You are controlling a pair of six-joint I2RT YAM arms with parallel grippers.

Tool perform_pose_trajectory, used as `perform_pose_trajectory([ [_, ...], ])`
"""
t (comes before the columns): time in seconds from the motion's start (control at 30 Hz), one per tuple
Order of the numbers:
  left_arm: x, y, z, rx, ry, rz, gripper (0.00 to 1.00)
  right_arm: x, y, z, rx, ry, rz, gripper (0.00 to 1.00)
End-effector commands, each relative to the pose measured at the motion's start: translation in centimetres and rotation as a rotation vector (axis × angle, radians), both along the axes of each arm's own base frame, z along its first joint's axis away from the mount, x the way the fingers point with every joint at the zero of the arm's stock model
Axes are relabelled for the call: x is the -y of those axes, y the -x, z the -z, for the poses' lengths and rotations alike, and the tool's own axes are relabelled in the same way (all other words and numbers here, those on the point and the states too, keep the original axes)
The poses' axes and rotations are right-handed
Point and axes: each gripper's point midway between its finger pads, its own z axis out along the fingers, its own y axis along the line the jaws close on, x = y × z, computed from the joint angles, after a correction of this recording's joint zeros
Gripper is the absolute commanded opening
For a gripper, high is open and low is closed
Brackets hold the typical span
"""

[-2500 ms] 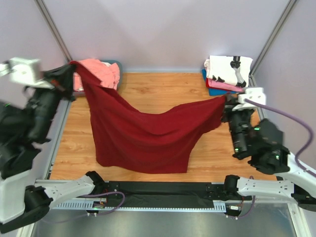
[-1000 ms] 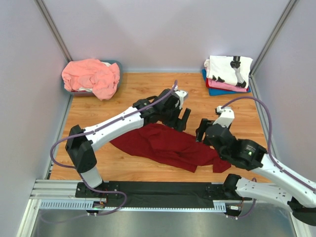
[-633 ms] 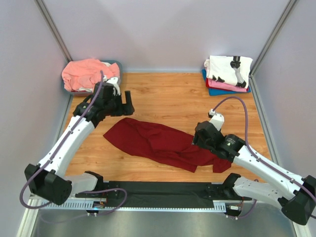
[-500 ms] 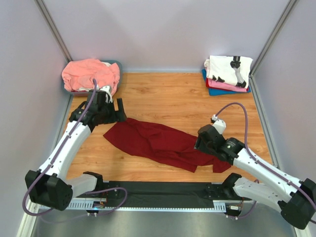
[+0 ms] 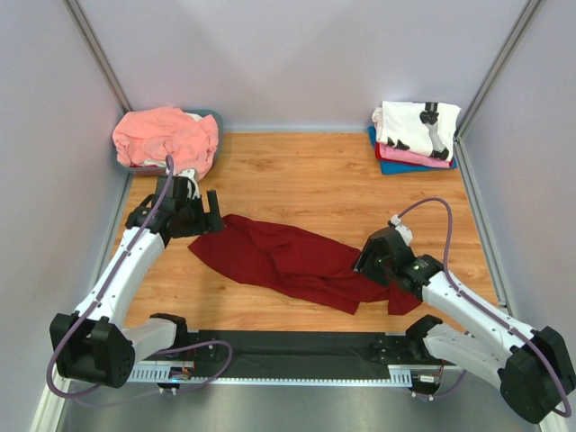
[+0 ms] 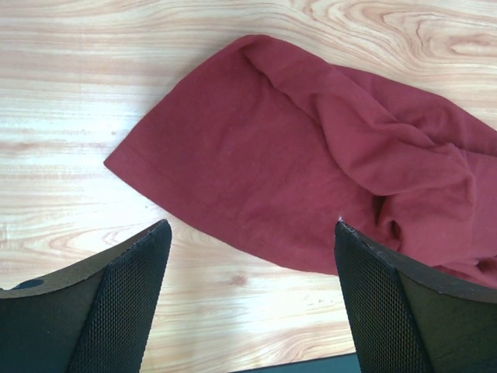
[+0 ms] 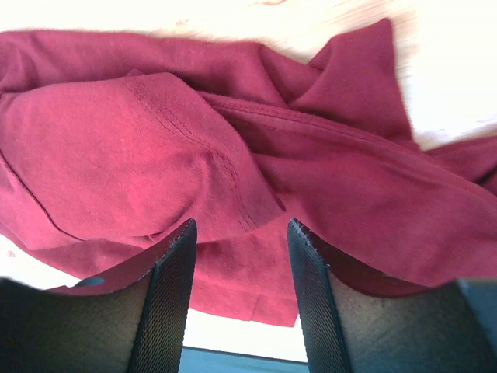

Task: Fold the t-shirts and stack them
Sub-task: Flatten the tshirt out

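The room has plain grey walls (image 5: pixel 297 54) and a wooden table (image 5: pixel 297 171). A dark red t-shirt (image 5: pixel 288 261) lies on the table in a long, crumpled strip. It is not folded.

The left gripper (image 6: pixel 250 229) hovers at the left end of the dark red t-shirt. Its two black fingers (image 6: pixel 132 287) are spread wide, with nothing between them. In the left wrist view, a flat corner of the dark red t-shirt shows under the gap, with bare wood beside it.

The right gripper (image 7: pixel 241 225) is low at the right end of the dark red t-shirt. Its fingers (image 7: pixel 167 295) are partly apart, and wrinkled red cloth with a stitched seam lies in the gap. The fingers are not pinching the cloth yet, only sitting over it.

Far behind the left end of the dark red t-shirt, a salmon-pink t-shirt (image 5: pixel 166 135) sits in a heap in the back corner. Far behind the right end, there is a neat stack in the other back corner. A white t-shirt with black print (image 5: pixel 409 121) is on top, a pink t-shirt (image 5: pixel 409 155) is under it, and a blue t-shirt (image 5: pixel 405 167) is at the bottom.
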Motion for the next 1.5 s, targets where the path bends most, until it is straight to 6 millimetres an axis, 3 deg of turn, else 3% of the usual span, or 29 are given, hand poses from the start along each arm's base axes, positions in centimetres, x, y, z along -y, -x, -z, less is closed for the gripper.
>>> perform_pose_trajectory([
  [0.0, -0.3, -0.4, -0.6, 0.041, -0.005, 0.010, 0.91, -1.0, -1.0, -0.4, 0.027, -0.062, -0.012, 0.52],
  [0.2, -0.4, -0.3, -0.5, 0.042, -0.003, 0.006, 0.91, -0.9, -1.5, 0.5, 0.023, -0.072, -0.004, 0.49],
  [0.4, -0.5, -0.3, -0.4, 0.038, -0.008, 0.000, 0.91, -0.6, -2.5, 0.1, 0.056, -0.066, 0.003, 0.41],
  [0.5, -0.7, -0.3, -0.1, 0.029, -0.015, -0.011, 0.90, -0.5, -2.9, -0.3, 0.072, -0.064, -0.001, 0.26],
  [0.53, -0.8, -0.3, -0.1, 0.027, -0.016, -0.016, 0.89, -0.6, -3.1, -0.5, 0.080, -0.065, -0.001, 0.12],
  [0.6, -1.3, -0.3, 0.0, 0.024, -0.023, -0.055, 0.83, -0.5, -3.1, -0.6, 0.081, -0.059, -0.005, 0.00],
  [0.77, -3.5, 0.4, 1.1, -0.031, -0.041, -0.209, 0.87, 0.2, -4.0, -2.0, 0.138, -0.022, 0.004, 0.00],
  [0.87, -4.7, 1.2, 3.3, -0.101, 0.024, -0.326, 0.88, 1.0, -4.6, -3.5, 0.199, 0.012, 0.016, 0.00],
  [0.9, -4.3, 2.1, 4.9, -0.149, 0.081, -0.347, 0.88, 1.1, -5.0, -4.0, 0.227, 0.011, 0.015, 0.00],
  [1.0, -5.8, 2.6, 7.3, -0.179, 0.133, -0.472, 0.87, 0.5, -5.6, -4.5, 0.276, -0.005, -0.014, 0.00],
  [1.23, -7.0, 0.5, 10.6, -0.152, 0.129, -0.564, 0.81, -1.9, -5.5, -2.2, 0.252, -0.077, -0.115, 0.00],
  [1.47, -7.9, -0.9, 12.2, -0.151, 0.090, -0.587, 0.77, -2.4, -5.6, -2.0, 0.278, -0.090, -0.154, 0.01],
])
